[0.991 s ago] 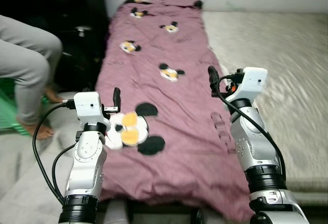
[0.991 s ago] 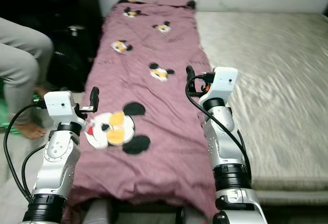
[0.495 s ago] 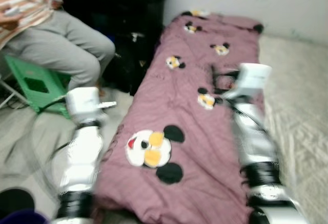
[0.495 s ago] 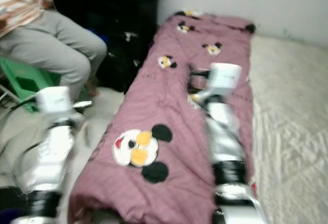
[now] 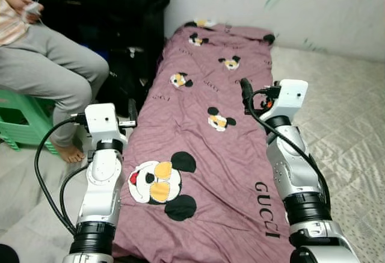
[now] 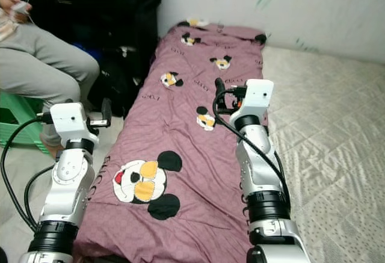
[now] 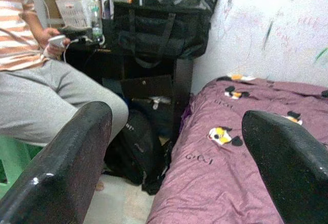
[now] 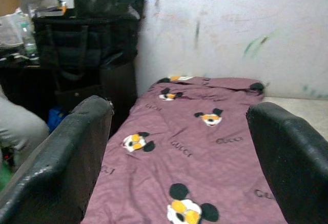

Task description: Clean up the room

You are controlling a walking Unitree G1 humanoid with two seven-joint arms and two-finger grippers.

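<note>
Blanket (image 5: 204, 148): purple, printed with cartoon mouse heads; spread flat along the left strip of the mattress (image 5: 343, 112), running up to the wall
Left gripper (image 5: 132, 110): raised beside the blanket's left edge; fingers parted, holding nothing
Right gripper (image 5: 245, 88): raised above the blanket; fingers spread, empty
Person (image 5: 51, 76): seated on a green stool (image 5: 18, 118), left of the bed
Black bag (image 7: 159, 29): on dark furniture by the wall
</note>
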